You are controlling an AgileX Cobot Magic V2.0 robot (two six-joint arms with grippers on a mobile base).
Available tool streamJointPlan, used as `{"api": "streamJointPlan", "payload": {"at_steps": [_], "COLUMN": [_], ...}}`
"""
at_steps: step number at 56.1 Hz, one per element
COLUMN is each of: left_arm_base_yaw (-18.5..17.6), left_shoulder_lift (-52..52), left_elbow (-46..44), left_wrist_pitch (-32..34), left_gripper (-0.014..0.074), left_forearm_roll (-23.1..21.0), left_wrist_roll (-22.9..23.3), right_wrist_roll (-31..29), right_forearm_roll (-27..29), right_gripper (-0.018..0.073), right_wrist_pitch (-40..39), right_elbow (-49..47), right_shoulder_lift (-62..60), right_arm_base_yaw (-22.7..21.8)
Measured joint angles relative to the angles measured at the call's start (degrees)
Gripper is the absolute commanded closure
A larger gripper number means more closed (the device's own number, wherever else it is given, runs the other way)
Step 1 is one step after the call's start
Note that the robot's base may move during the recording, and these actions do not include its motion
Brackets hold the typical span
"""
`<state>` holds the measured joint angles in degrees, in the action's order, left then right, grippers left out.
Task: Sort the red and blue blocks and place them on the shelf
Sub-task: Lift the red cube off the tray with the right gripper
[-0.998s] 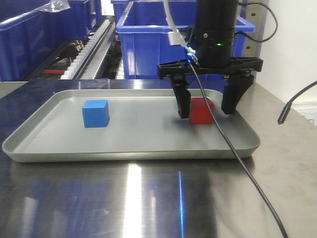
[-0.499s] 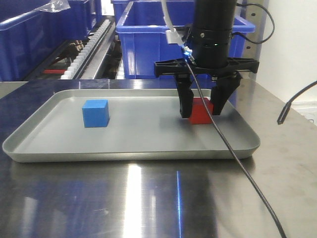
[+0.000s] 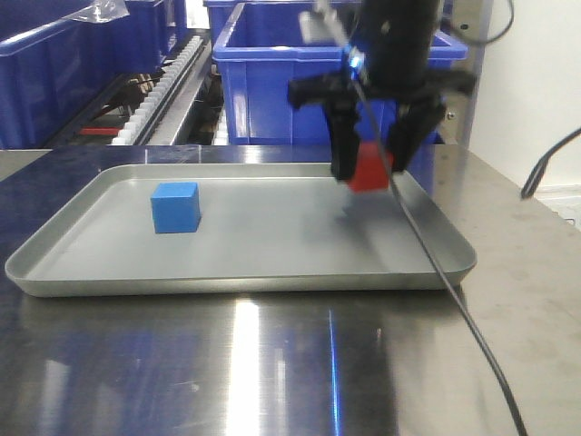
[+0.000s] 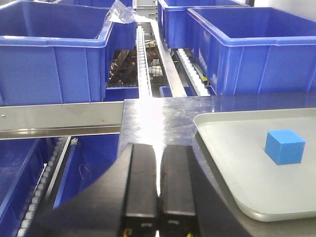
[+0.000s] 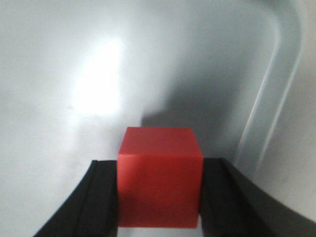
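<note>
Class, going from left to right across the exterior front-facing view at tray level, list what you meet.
The tray's left rim → blue block → red block, held in the right end effector → the tray's right rim → black cable at the picture's right edge.

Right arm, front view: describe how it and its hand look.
The right arm is a black cylinder, blurred here. The right hand has a wide black crossbar and two tapered black fingers. A thin black cable trails down from it.

R: black 2-finger right gripper [image 3: 369,170] pointing 6 o'clock, jaws clamped on small matte red cube [image 5: 159,177] | L: black left gripper [image 4: 159,148] fingers pressed together
</note>
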<state>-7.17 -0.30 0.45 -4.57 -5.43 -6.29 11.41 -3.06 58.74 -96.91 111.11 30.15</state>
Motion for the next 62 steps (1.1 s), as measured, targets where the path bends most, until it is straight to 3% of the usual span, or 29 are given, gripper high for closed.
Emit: {"api": "streamJointPlan", "payload": {"at_steps": [13,35,46,62], "left_arm_base_yaw": [0.00,0.00,0.00,0.00], "left_shoulder_lift": [0.00,0.00,0.00,0.00], "left_elbow": [0.00,0.00,0.00,0.00], "left_wrist_pitch": [0.00,0.00,0.00,0.00], "left_gripper": [0.0516,0.0516,0.0516,0.0516], "left_forearm_roll": [0.00,0.00,0.00,0.00], "left_wrist_roll": [0.00,0.00,0.00,0.00], "right_wrist_roll": [-5.49,-10.42,-10.65,-10.75], "right_forearm_roll": [0.00,2.00,5.30,5.56], "right_gripper": [0.0196,0.0198,0.0198,0.0198], "right_wrist_pitch": [-13.53,-34.19,-43.87,-48.69], "right_elbow": [11.24,39.78,53.24,67.84], "right_shoulder_lift": [-10.70,-32.78,-45.75,-66.20], "right_arm_base_yaw": [-3.56,-17.68,-22.49,-23.83]}}
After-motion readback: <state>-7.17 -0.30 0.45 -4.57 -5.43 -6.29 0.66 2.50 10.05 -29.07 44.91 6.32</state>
